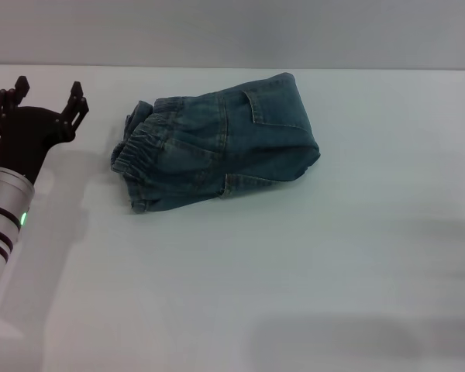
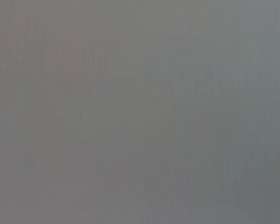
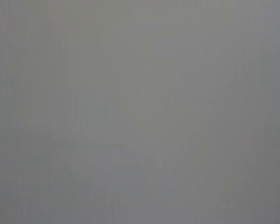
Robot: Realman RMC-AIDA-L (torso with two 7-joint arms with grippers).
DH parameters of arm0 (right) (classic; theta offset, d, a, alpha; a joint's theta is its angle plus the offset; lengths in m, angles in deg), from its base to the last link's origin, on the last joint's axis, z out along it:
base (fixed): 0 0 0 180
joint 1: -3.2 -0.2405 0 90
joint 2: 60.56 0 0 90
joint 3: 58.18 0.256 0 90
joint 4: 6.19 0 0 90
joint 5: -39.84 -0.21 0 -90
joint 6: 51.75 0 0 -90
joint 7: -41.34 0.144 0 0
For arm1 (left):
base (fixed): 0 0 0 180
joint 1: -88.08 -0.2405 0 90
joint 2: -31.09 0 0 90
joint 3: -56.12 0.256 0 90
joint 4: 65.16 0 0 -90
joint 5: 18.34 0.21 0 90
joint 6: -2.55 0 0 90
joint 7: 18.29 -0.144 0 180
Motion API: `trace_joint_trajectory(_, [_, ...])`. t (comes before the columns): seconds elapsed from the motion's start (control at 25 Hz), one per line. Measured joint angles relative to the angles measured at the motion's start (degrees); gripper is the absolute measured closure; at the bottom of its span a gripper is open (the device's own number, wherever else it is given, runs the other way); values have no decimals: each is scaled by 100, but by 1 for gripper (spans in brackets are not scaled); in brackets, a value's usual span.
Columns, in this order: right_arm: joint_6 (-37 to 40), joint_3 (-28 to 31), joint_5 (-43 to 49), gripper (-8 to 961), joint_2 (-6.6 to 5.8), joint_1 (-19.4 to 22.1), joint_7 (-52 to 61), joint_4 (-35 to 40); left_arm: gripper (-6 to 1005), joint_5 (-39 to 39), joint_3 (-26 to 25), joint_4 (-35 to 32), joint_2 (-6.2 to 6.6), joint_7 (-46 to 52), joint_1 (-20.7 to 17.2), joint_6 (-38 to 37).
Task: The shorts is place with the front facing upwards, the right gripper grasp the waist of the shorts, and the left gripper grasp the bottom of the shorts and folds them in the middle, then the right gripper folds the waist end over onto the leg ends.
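Only the head view shows anything of the scene. There the denim shorts (image 1: 217, 143) lie folded into a compact bundle on the white tabletop (image 1: 294, 271), in the upper middle of the frame. The waist of the shorts (image 1: 143, 151), its puckered elastic band, faces the left side of the frame. The left gripper (image 1: 46, 97) hangs at the upper left, well apart from the cloth, fingers (image 1: 77, 105) spread and holding nothing. Both wrist views give only a flat, featureless grey. The right gripper appears in no view.
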Motion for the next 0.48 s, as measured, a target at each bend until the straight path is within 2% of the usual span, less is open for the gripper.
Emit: trace_joint_trajectory(0.48, [23,-49,14,161,1,-40,-41,-10,170,-7,0,-15,-6,1,-15,-31])
